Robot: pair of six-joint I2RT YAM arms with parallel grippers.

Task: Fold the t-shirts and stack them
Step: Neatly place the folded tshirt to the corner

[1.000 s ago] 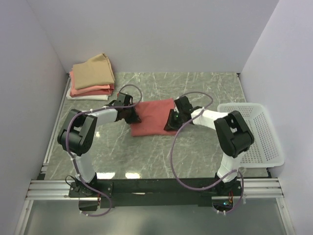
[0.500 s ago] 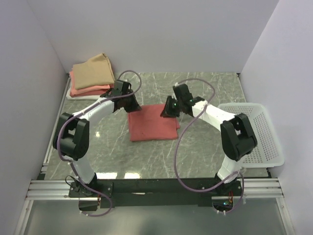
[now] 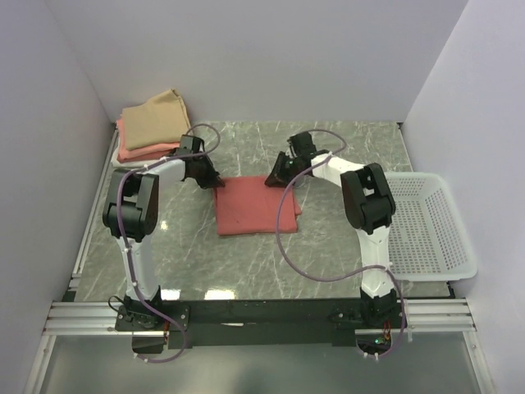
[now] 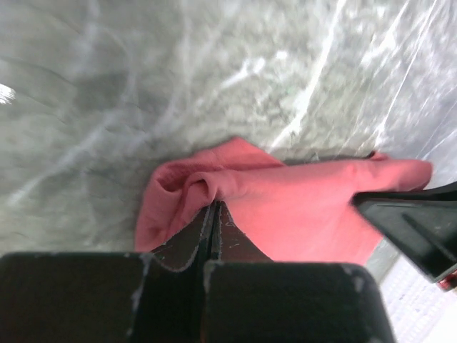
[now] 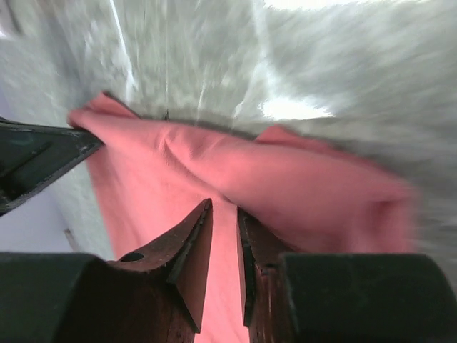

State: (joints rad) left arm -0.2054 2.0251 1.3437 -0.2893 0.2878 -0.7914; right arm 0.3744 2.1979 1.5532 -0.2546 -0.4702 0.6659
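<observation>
Black fingers of the left gripper [image 4: 213,214] are pressed fully together on a bunched fold at 1 corner of the salmon-red t-shirt [image 3: 254,207]. In the top view that is the shirt's upper left corner. The right gripper [image 5: 225,211] stands narrow, with red cloth filling the slit between its 2 fingers, and grips the shirt's upper right corner. Between the 2 grippers the far edge runs as a soft rolled ridge.

Outward from the grips, the shirt lies as a flat, roughly square fold at the centre of the marbled table [image 3: 344,246]. Its near edge and its left edge are straight. Its right edge shows a doubled layer.

Bare marble lies all round the shirt: a wide strip below it toward the arm bases, a band above it toward the back wall, and a gap on either side. A purple cable [image 3: 283,246] from the right arm loops over the near strip.

Well apart, in the upper left corner of the frame, sits the stack of folded t-shirts [image 3: 154,127], 3 high: tan over salmon-pink over white, against the left wall. The white basket [image 3: 447,222] sits at the table's right edge.
</observation>
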